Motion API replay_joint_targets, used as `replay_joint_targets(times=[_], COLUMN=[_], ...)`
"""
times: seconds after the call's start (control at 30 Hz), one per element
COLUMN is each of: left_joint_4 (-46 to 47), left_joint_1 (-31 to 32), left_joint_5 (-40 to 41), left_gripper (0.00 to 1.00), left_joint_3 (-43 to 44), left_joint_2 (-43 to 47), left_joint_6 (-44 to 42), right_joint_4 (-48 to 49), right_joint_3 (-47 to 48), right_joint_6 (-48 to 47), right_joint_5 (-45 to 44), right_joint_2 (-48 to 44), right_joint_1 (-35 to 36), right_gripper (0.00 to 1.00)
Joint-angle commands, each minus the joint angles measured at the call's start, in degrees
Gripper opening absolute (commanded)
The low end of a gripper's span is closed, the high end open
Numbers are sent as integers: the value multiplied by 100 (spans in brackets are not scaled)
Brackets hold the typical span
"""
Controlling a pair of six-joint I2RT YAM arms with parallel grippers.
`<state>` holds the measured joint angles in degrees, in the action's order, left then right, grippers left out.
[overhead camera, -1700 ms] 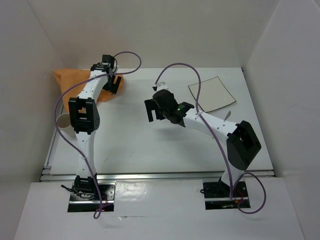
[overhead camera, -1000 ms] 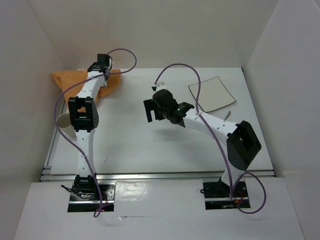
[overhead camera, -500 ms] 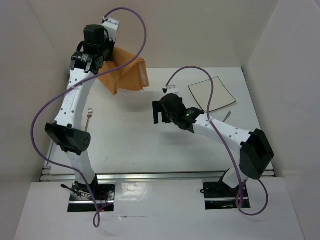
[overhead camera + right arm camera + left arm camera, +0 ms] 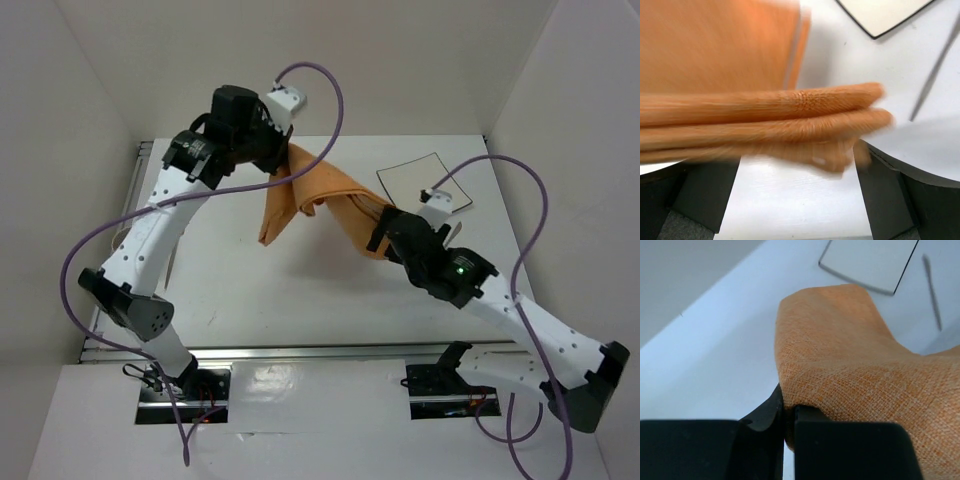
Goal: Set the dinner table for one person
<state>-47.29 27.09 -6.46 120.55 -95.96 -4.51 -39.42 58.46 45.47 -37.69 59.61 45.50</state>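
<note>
Top external: your left gripper pinches edge of orange cloth and holds it in air above dinner table, near middle of far edge. Cloth sags down toward your right gripper. Right wrist view, blurred: folded cloth lies between its fingers, jaws spread wide, not clamping. Square dark-rimmed plate lies flat near far right corner.

Top view high above dinner table, wrist views close against orange cloth, all sharing plate
</note>
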Motion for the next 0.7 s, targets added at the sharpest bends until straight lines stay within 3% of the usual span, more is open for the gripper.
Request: replay_joint_targets(times=[0.0, 0.13, 0.3, 0.43, 0.5, 0.6, 0.63, 0.67], left_joint_4=[177, 114, -340, -921, -975, -1238, -1352, -1475], left_joint_1=[-81, -81, -81, -81, 190, 717, 788, 841], left_joint_5=[83, 31, -433, -1558, -1701, -1631, -1630, -1718], left_gripper=[0, 0, 2, 6, 9, 36, 80, 100], left_joint_3=[-724, -1901, -2886, -3528, -4246, -4724, -4803, -4804], left_joint_2=[-133, -422, -985, -654, -145, 639, 745, 885], left_joint_6=[-452, -1191, -1771, -2613, -3245, -3591, -3687, -3688], right_joint_4=[-620, -463, -40, -110, 100, 618, 776, 1013], right_joint_3=[-150, -150, 68, 210, 210, -62, -193, -194], right_joint_6=[472, 200, -477, -399, -399, -451, -521, -522], right_joint_5=[-564, -336, 60, 8, 8, 68, 217, 314], right_joint_2=[-564, -802, -83, 419, 419, 367, 367, 367], right_joint_1=[-6, -6, -6, -6, -58, -137, -251, -313], right_gripper=[100, 100, 100, 100, 100, 100, 100, 100])
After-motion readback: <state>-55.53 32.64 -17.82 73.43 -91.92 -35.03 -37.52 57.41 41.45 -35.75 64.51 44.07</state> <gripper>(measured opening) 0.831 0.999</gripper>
